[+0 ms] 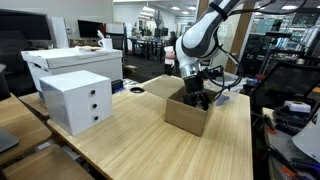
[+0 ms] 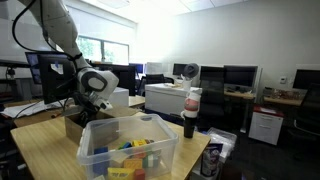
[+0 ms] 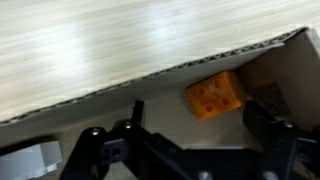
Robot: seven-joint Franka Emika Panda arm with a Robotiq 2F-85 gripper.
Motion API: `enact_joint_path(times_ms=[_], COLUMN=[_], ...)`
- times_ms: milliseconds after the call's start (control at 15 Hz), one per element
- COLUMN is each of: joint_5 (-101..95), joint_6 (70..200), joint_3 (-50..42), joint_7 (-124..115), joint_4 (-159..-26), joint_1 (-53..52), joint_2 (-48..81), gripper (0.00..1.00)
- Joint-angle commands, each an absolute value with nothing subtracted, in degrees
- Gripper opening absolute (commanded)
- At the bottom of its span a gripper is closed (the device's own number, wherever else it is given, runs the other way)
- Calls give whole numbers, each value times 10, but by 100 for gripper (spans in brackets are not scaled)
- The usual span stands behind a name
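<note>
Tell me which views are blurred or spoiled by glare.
Wrist view: soft throughout, the dark pincer most blurred, the orange block hazy. In an exterior view the windows are blown out; in an exterior view the cardboard box is evenly lit, without glare.

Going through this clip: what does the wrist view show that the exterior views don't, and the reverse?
Only the wrist view shows the orange block with holes, lying inside the cardboard box just ahead of the open tool. Only the exterior views show the white drawer unit and the clear bin of coloured blocks. All three share the cardboard box, the tool at its opening, and the wooden table.
</note>
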State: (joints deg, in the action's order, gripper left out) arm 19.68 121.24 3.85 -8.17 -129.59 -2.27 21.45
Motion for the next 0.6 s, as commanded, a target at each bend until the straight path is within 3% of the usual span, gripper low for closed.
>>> enact_joint_path(times_ms=[0,533], joint_5=[225,241], joint_6=[1174,1172], joint_3=[46,47], joint_7=[-49,-13], joint_4=[-1293,-1292], joint_1=[-11,-11], joint_2=[204,218], gripper=[100,100])
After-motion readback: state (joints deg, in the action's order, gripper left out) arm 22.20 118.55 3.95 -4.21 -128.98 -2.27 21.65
